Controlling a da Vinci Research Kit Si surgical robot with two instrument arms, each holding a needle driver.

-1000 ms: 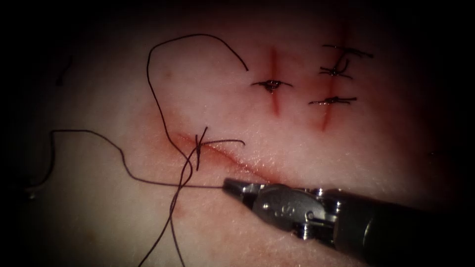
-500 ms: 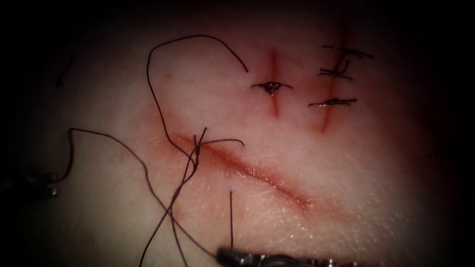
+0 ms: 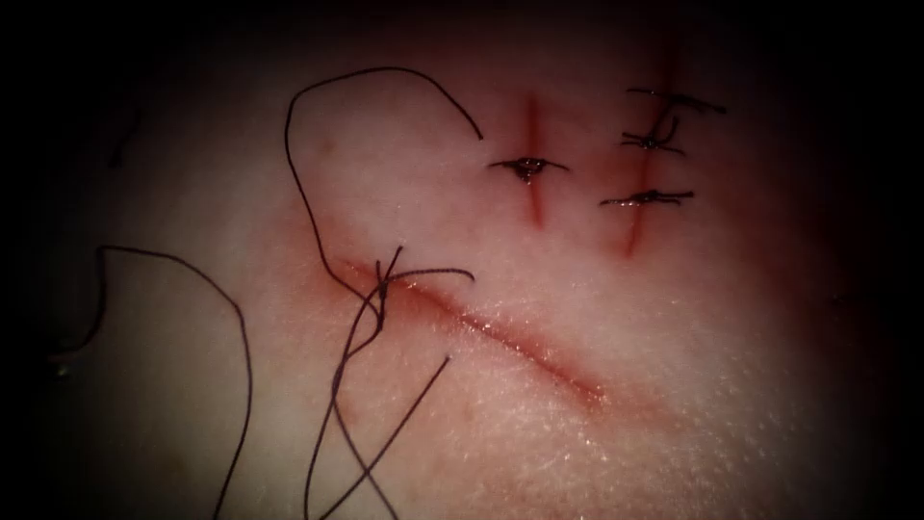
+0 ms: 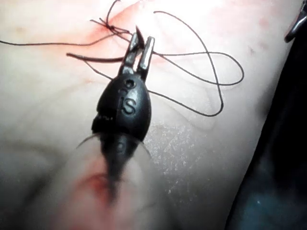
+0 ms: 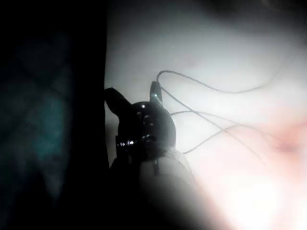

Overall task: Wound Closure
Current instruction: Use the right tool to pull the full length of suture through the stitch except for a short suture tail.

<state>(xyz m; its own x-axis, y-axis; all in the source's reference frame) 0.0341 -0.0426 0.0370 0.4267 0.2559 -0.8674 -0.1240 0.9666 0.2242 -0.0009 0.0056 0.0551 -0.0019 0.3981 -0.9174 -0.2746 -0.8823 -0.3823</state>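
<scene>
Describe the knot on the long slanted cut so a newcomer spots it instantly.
Find the long slanted cut across the tissue. At its upper left end sits the knot. Unlike the trimmed stitches on the two short upright cuts, it trails long loose thread.

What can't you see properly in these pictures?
- What the left tool holds: in the left wrist view, thread crosses its tip in a tangle.
- The needle: a dark curved piece there may be needle or thread; too blurred.
- Where the thread ends: in the endoscope view, dark edges cut it off.
- Whether the right tool holds thread: in the right wrist view, shadow hides it.
</scene>
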